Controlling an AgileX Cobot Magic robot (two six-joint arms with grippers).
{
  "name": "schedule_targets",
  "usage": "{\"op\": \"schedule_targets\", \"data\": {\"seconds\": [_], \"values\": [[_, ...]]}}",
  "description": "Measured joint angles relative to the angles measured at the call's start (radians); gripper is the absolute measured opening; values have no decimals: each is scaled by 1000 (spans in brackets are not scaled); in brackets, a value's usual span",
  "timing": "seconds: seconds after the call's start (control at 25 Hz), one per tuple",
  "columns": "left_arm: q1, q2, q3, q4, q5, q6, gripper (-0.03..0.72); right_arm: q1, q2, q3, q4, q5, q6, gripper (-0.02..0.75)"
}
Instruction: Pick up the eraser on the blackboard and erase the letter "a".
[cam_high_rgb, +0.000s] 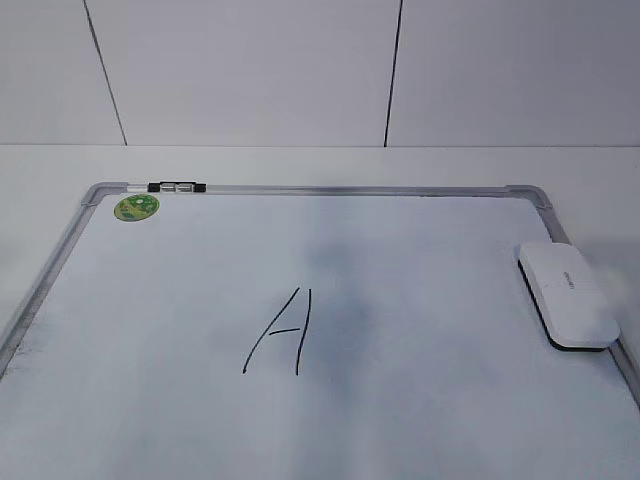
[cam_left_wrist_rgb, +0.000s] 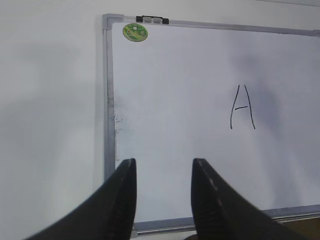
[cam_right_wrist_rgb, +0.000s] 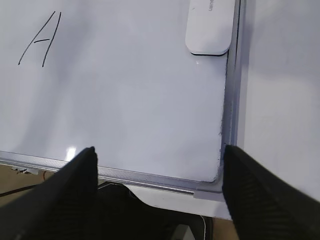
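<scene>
The blackboard (cam_high_rgb: 350, 188) is a white board with a silver frame, lying flat. The eraser (cam_high_rgb: 565, 295) is a white block with a black underside. It lies on the board at its right edge, and its near end shows in the right wrist view (cam_right_wrist_rgb: 210, 30). A capital "A" (cam_high_rgb: 280, 333) is written mid-board, with a faint grey smudge to its right. No small "a" shows in any view. My left gripper (cam_left_wrist_rgb: 164, 162) is open and empty over the board's near left part. My right gripper (cam_right_wrist_rgb: 159, 150) is open wide and empty over the near right corner. Neither shows in the exterior view.
A round green sticker (cam_high_rgb: 136, 207) and a small black-and-white clip (cam_high_rgb: 176, 187) sit at the board's far left corner. The board (cam_left_wrist_rgb: 107, 100) lies on a white table. A white panelled wall stands behind. The frame's near right corner (cam_right_wrist_rgb: 210, 189) reaches the table edge.
</scene>
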Motion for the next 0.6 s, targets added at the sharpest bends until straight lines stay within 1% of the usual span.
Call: {"op": "schedule_targets", "data": {"seconds": [0.28,0.6], "values": [[0,-132,152,2,-27,4,281,0,-138,91,-6,0,-8,593],[0,-277,281,9,-72,69,281,0,-304,239,-68,2,-35,592]]}}
